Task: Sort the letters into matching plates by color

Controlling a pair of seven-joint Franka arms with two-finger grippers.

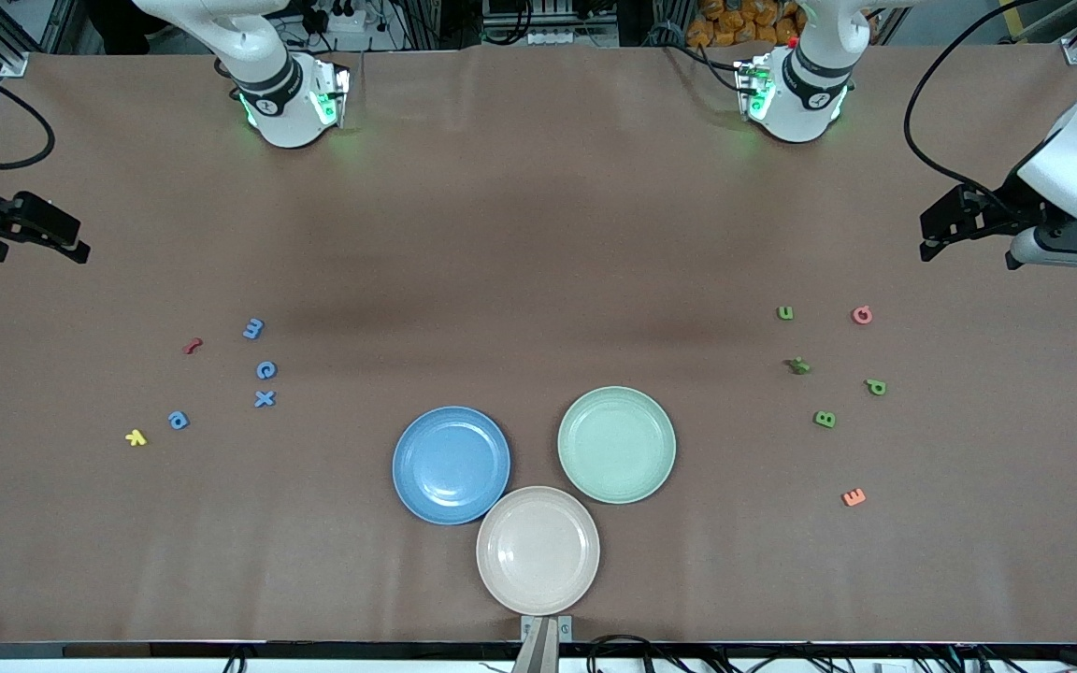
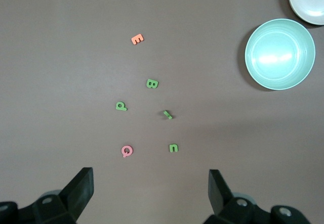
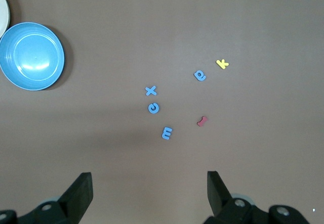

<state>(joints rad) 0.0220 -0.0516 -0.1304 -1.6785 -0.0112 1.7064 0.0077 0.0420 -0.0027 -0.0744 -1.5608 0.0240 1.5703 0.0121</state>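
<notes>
Nothing is sorted yet, by the look of it: the blue plate [image 1: 451, 465], the mint green plate [image 1: 616, 444] and the beige-pink plate [image 1: 538, 550] sit clustered at the middle of the counter [image 1: 538, 234], close to the front camera, and all three are bare; the beige-pink one lies nearest that camera, with the blue toward the right arm's end and the green toward the left arm's end. The four blue letters [image 1: 261, 370] lie loose on the counter toward the right arm's end, together with a red letter [image 1: 192, 346] and a yellow letter [image 1: 136, 436]; the four green letters [image 1: 825, 419] lie toward the left arm's end, with a pink letter [image 1: 863, 315] and an orange letter [image 1: 854, 497] among them; one green piece [image 1: 798, 365] seems to lie tipped on its side, though it is too small to be sure. The right gripper [image 3: 149, 188] hangs over the counter's edge at its own end, fingers spread wide and holding nothing; the left gripper [image 2: 151, 186] hangs likewise at its end, fingers released and empty. So every letter remains to be carried, eight of them to a plate of an obviously matching colour; I judge that the task stands at its very start.
</notes>
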